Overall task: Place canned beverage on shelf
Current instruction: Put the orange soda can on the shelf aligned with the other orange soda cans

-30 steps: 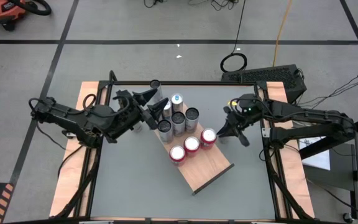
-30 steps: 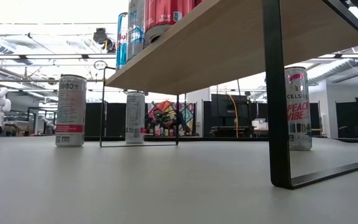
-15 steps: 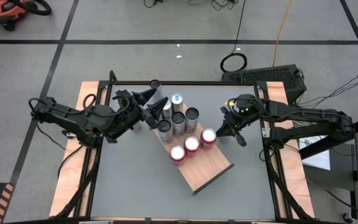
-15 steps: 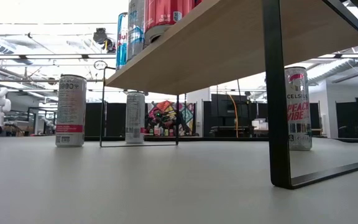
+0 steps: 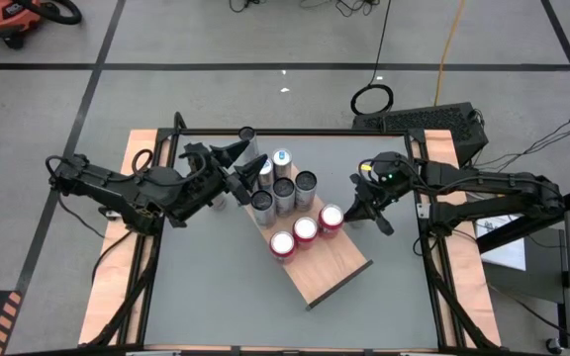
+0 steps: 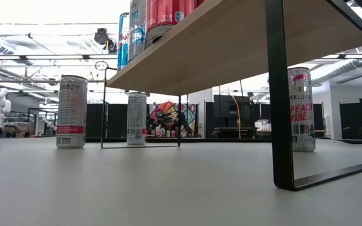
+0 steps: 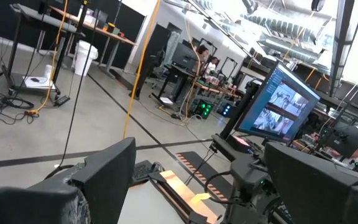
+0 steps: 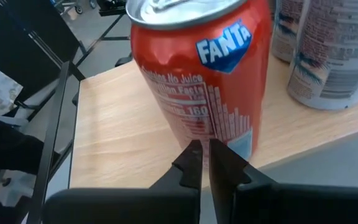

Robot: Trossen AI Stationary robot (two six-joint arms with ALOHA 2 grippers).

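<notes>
1. The grey rectangular table is carrying a flat light-brown wooden shelf with a thin black rim, which is lying at an angle across the table's middle.
2. The left arm's dark gripper is hovering at the shelf's far corner, its jaws standing wide apart with nothing between them.
3. The right arm's dark gripper is sitting just beside the shelf's right edge, jaws pressed together and gripping nothing, its tips pointing at a red Fanta can.
4. That red can is standing upright on the shelf at the right end of a row with two more red-topped cans.
5. Behind them a cluster of silver-topped cans is standing upright on the shelf; its exact count is hard to tell from above.
6. In the low view, a white slim Celsius can and two other pale cans are standing upright on the table.
</notes>
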